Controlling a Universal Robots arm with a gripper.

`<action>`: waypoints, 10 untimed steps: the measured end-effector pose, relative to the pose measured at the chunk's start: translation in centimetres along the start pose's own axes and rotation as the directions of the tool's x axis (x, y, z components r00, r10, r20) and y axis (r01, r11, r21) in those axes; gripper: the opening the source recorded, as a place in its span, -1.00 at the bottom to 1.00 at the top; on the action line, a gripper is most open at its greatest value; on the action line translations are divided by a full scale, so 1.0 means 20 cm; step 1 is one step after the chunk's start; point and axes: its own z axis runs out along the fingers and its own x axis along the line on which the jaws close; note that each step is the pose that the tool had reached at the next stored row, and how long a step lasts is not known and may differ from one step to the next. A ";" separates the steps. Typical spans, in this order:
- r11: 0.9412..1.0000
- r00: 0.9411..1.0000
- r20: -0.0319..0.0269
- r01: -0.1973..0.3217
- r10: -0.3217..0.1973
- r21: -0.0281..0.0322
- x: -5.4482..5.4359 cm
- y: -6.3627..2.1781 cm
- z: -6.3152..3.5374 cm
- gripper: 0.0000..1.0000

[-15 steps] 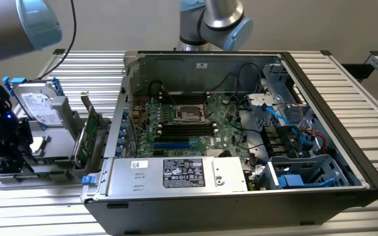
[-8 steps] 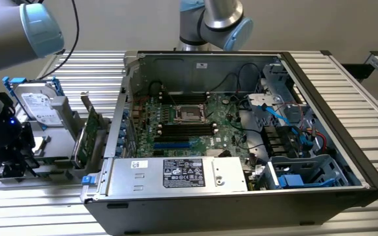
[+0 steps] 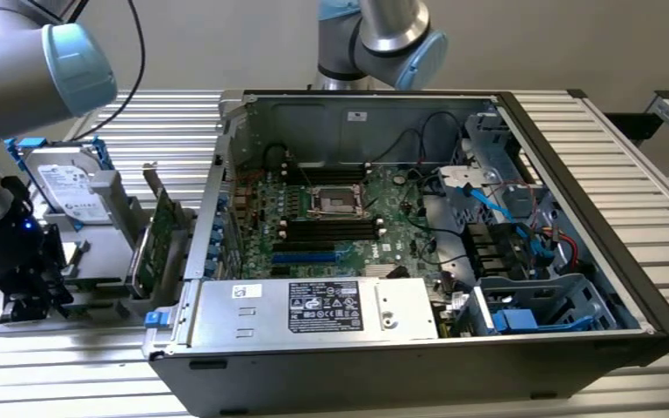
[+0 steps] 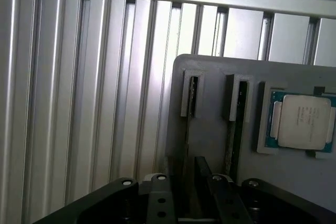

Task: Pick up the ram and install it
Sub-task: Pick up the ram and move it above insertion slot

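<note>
Pick-up stage, judging by both views. Starting with the exterior view: finding the gripper (image 3: 21, 292) hanging low over the grey fixture (image 3: 108, 300) at that view's left, outside the open computer case (image 3: 613, 261), with the ram not to be made out under the black tool. Noting a hard drive (image 3: 67, 185) standing in its cradle just behind, and a green expansion card (image 3: 154, 239) standing upright between fixture and case wall, both near the tool and so limiting sideways room; reading open air straight above. Seeing the black memory slots (image 3: 330, 230) on the motherboard (image 3: 399, 222) lying bare beside the CPU socket (image 3: 337, 200), so installing not yet done, with cables (image 3: 434, 131) and a drive cage (image 3: 532, 300) crowding the case toward that view's right. Turning to the wrist view: looking down on the grey fixture (image 4: 210, 129), with two narrow fixture slots (image 4: 192, 95) and a CPU (image 4: 302, 121) seated in its own recess beside them. Taking the thin strip in the slot farther from the CPU for the ram (image 4: 232, 148), standing on edge and apart from the CPU. Placing the gripper (image 4: 202, 179) just over the near ends of the slots, close to the ram but not plainly touching it; not being able to tell how wide the tool is set or whether anything is held. Judging the grasp to be calling for a square line-up on that thin edge and a straight pull clear of the slot walls, with ribbed aluminium table (image 4: 79, 103) lying open beyond the fixture's rounded corner.
</note>
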 end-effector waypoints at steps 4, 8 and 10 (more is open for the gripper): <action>1.000 1.000 0.000 0.000 0.000 0.000 0.00 0.000 0.023 -0.40; 1.000 1.000 0.000 -0.002 0.002 0.000 0.00 0.000 0.027 -0.40; 1.000 1.000 0.000 -0.003 0.003 -0.001 0.00 -0.001 0.027 -0.40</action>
